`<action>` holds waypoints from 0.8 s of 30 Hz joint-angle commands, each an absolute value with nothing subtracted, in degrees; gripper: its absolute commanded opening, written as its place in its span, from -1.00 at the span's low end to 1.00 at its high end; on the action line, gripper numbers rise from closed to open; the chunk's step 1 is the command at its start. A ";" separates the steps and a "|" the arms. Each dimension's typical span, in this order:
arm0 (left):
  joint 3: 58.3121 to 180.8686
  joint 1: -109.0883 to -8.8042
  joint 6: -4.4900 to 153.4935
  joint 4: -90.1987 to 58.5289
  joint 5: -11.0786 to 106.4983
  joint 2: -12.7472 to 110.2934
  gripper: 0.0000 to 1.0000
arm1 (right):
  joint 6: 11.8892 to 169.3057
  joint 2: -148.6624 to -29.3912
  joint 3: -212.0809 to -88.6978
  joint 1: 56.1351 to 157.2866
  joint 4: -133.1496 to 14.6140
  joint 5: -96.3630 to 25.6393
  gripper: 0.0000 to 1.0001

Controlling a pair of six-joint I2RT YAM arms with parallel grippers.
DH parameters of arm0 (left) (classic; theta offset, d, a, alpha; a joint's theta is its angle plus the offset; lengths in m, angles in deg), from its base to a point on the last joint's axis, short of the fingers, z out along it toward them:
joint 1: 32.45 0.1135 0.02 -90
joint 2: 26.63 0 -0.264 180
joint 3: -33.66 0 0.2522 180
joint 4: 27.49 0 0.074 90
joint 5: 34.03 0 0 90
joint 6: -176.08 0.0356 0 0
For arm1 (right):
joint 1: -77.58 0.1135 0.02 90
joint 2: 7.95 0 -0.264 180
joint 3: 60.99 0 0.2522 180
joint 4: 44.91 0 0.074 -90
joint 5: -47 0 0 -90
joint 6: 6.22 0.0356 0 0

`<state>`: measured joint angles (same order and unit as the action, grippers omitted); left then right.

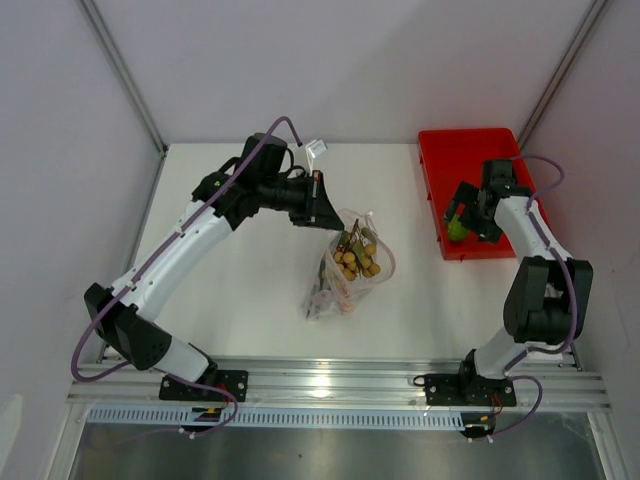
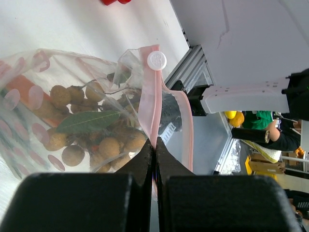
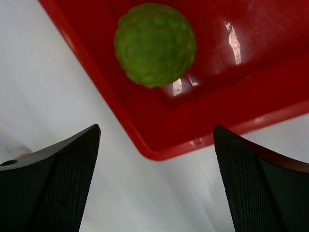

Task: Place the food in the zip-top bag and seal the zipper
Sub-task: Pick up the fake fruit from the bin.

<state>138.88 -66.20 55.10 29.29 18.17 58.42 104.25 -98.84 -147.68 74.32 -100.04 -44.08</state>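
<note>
The clear zip-top bag with pink-red dots lies mid-table. It holds the bunch of small tan round fruits, seen with a green leaf in the left wrist view. Other pieces at the bag's lower end are too blurred to name. My left gripper is shut on the pink zipper strip at the bag's mouth, and the mouth gapes open beyond the fingers. My right gripper is open and empty, hovering above the near-left corner of the red tray. The small green round fruit lies in that corner, also seen from above.
The red tray stands at the back right of the white table. A small white piece is attached to the left gripper. Grey walls close in both sides, and an aluminium rail runs along the near edge.
</note>
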 commanded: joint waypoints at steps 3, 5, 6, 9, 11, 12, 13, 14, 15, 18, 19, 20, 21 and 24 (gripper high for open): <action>139.09 -65.76 55.58 27.14 15.72 56.60 -0.99 | 103.38 -105.22 -151.92 73.28 -94.36 -45.73 0.99; 139.27 -65.76 56.02 27.58 15.80 56.77 -0.99 | 103.65 -106.99 -152.53 73.19 -93.48 -45.38 0.99; 139.44 -65.76 56.20 27.84 15.98 56.95 -0.99 | 103.56 -108.65 -153.41 73.02 -92.69 -45.29 0.99; 139.79 -65.76 56.55 28.19 15.89 57.30 -0.99 | 103.47 -111.30 -154.64 73.01 -91.46 -44.16 0.97; 139.96 -65.76 56.73 28.28 15.89 57.65 -0.99 | 103.64 -113.58 -155.52 73.01 -90.84 -43.71 0.93; 139.97 -65.84 56.64 28.28 15.81 57.74 -0.99 | 103.82 -114.29 -155.70 73.01 -90.41 -43.79 0.92; 139.97 -65.76 56.73 28.28 15.72 57.92 -0.99 | 104.00 -115.77 -156.14 73.01 -90.49 -43.71 0.89; 140.23 -65.76 56.64 28.28 15.63 58.09 -0.99 | 104.17 -116.40 -156.40 73.01 -90.75 -43.71 0.81; 140.15 -65.76 56.73 28.28 15.72 58.27 -0.99 | 104.35 -116.93 -156.41 73.01 -91.01 -43.79 0.77; 140.06 -65.76 56.81 28.37 15.63 58.53 -0.99 | 105.14 -117.72 -155.09 73.01 -90.93 -43.71 0.70; 140.06 -65.76 56.81 28.28 15.54 58.62 -0.99 | 105.23 -117.55 -154.48 73.01 -90.32 -43.71 0.69; 139.97 -65.76 56.81 28.28 15.54 58.71 -0.99 | 105.05 -117.02 -153.25 73.01 -90.05 -43.71 0.69; 139.80 -65.67 56.81 28.19 15.54 58.71 -0.99 | 105.05 -116.76 -152.72 73.10 -89.88 -43.71 0.69; 139.53 -65.67 56.73 28.02 15.37 58.88 -0.99 | 104.53 -115.44 -150.61 73.01 -89.52 -44.23 0.69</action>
